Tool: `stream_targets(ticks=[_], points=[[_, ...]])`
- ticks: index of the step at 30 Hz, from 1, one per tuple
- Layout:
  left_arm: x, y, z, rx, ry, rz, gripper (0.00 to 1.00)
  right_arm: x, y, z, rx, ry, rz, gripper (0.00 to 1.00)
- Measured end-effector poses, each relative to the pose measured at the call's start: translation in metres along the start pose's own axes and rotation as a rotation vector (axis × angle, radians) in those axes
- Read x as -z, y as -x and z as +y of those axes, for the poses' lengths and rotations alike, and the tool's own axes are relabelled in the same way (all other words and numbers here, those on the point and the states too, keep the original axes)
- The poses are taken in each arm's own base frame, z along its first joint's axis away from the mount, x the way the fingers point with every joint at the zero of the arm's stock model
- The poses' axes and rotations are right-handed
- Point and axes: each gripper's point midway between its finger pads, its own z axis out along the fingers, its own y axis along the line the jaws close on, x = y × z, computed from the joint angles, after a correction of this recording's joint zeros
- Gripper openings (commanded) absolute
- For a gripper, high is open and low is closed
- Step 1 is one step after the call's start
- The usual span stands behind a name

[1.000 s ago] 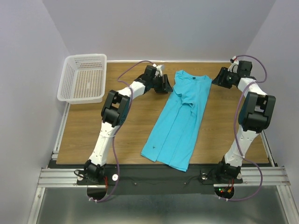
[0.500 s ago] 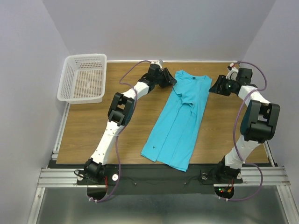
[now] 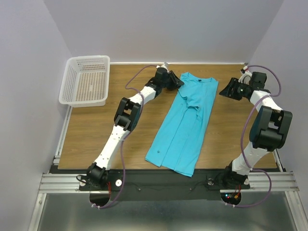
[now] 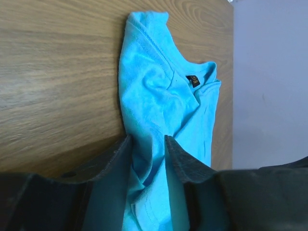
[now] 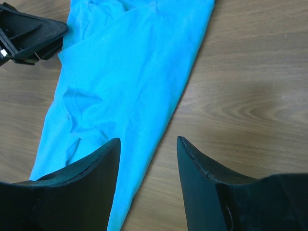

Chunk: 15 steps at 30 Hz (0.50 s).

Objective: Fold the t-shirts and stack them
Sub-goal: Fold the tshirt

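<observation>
T-shirt (image 3: 185, 124) lies on wooden table (image 3: 84, 130) between pale walls (image 3: 168, 29).

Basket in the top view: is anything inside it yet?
Nothing shows inside the basket: only its bare mesh floor, no cloth. The one t-shirt lies flat on the table, apart from it. The tabletop beneath the basket is mostly screened by the mesh.

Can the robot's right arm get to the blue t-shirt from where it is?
Probably yes. The right arm's fingers hang open by the edge of the plain turquoise-blue cloth t-shirt, and nothing lies between them on the brown wooden table.
</observation>
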Motion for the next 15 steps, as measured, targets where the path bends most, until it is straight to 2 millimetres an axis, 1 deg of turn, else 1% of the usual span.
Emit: stream_targets(ticks=[2, 3, 7, 9, 15], points=[[-0.002, -0.005, -0.001, -0.002, 0.000, 0.007, 0.34, 0.002, -0.001, -0.004, -0.015, -0.005, -0.001, 0.56], [-0.002, -0.006, -0.001, -0.001, 0.000, 0.008, 0.29, 0.003, -0.001, -0.006, -0.020, -0.007, -0.003, 0.56], [-0.005, -0.013, 0.003, -0.005, 0.005, 0.017, 0.18, 0.006, 0.002, -0.008, -0.030, -0.006, -0.011, 0.56], [-0.006, -0.012, 0.004, -0.009, 0.006, 0.013, 0.14, 0.006, 0.002, -0.007, -0.033, -0.002, -0.011, 0.56], [-0.006, -0.004, 0.010, -0.038, 0.028, -0.016, 0.11, 0.008, 0.003, -0.005, -0.031, 0.013, -0.016, 0.56]])
